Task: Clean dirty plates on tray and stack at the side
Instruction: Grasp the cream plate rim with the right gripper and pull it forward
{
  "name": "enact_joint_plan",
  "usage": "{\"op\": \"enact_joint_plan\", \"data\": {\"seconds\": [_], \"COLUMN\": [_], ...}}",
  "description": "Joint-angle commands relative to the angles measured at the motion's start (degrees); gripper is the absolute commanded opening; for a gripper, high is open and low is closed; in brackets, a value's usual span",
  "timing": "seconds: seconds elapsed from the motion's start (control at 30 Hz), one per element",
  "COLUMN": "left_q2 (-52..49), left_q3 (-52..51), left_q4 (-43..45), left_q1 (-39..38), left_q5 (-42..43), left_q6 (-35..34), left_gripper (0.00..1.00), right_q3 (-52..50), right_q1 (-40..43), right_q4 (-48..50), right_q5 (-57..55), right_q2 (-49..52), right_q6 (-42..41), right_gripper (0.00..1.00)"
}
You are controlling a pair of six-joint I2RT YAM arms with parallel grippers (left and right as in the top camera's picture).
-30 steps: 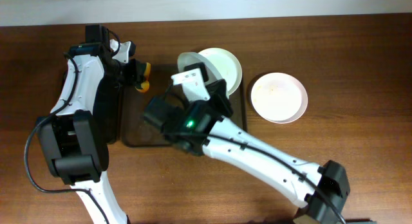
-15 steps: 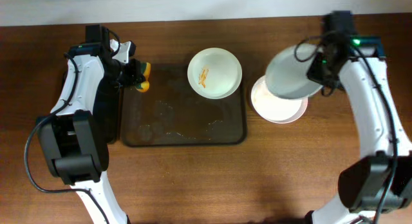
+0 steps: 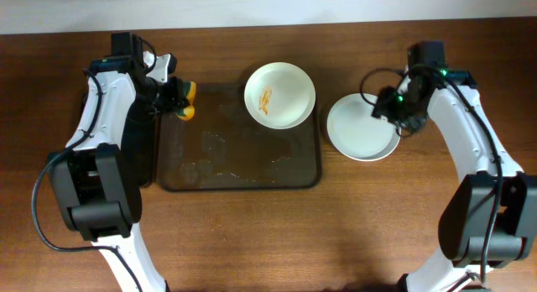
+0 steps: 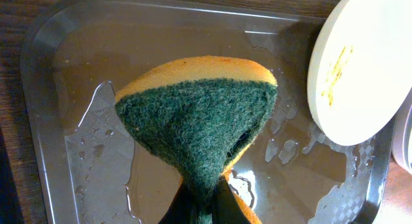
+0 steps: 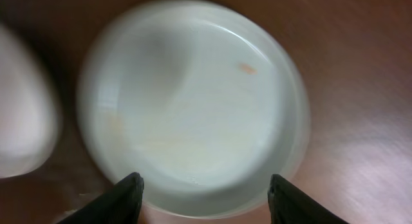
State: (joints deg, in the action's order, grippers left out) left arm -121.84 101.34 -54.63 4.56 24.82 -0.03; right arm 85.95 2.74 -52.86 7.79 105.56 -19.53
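A green sponge (image 4: 199, 114) is pinched by the left hand (image 4: 199, 208) above the wet tray (image 4: 161, 37). A dirty plate (image 4: 360, 63) is seen on it, upper right. The right hand (image 5: 205, 185) is spread over a pale plate (image 5: 193, 95) on the surface (image 5: 360, 56).

Wet brown tray (image 3: 239, 181) beneath left fingers (image 4: 180, 214) held one sauce-streaked white plate (image 3: 280, 94); a paler plate (image 3: 361, 128) lay before right fingers (image 5: 121, 199).
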Motion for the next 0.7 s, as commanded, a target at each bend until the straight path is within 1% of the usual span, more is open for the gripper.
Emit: {"op": "enact_joint_plan", "data": {"seconds": [0.0,0.03,0.1,0.2,0.3,0.4,0.43,0.57,0.63,0.67], "left_q2": [-0.3,-0.3,-0.3,-0.3,-0.3,-0.3,-0.3,-0.3,-0.3,-0.3], "left_q3": [-0.3,-0.3,-0.3,-0.3,-0.3,-0.3,-0.3,-0.3,-0.3,-0.3], "left_q4": [0.1,0.1,0.1,-0.2,-0.2,0.2,0.2,0.2,0.1,0.1], "left_q1": [-0.1,-0.1,-0.1,-0.1,-0.1,-0.1,-0.1,-0.1,-0.1,-0.1], "left_q5": [0.2,0.2,0.2,0.2,0.2,0.2,0.2,0.2,0.2,0.2], "left_q6": [-0.4,-0.4,-0.4,-0.4,-0.4,-0.4,-0.4,-0.4,-0.4,-0.4], "left_gripper": [0.01,0.01,0.01,0.01,0.01,0.0,0.01,0.01,0.01,0.0], "right_q3": [3.5,3.5,3.5,3.5,3.5,3.5,3.5,3.5,3.5,3.5], "right_q1": [-7.0,-11.0,-15.2,-21.4,-22.6,-22.6,-22.6,-22.6,-22.6,-22.6], "right_q4": [4.2,6.9,8.8,11.2,12.5,14.3,15.3,17.9,18.2,18.1], "right_q5": [4.5,2.3,-1.6,-5.6,-5.4,-4.0,-3.1,-2.0,-2.0,-2.0], "right_q2": [-0.1,0.6,2.1,7.1,11.9,15.1,16.2,17.6,17.6,17.6], "right_q6": [-3.1,-8.1,-13.2,-17.6,-21.4,-21.5,-21.5,-21.5,-21.5,-21.5], "right_gripper": [0.61,0.59,0.57,0.55,0.47,0.41,0.36,0.12,0.04,0.04]}}
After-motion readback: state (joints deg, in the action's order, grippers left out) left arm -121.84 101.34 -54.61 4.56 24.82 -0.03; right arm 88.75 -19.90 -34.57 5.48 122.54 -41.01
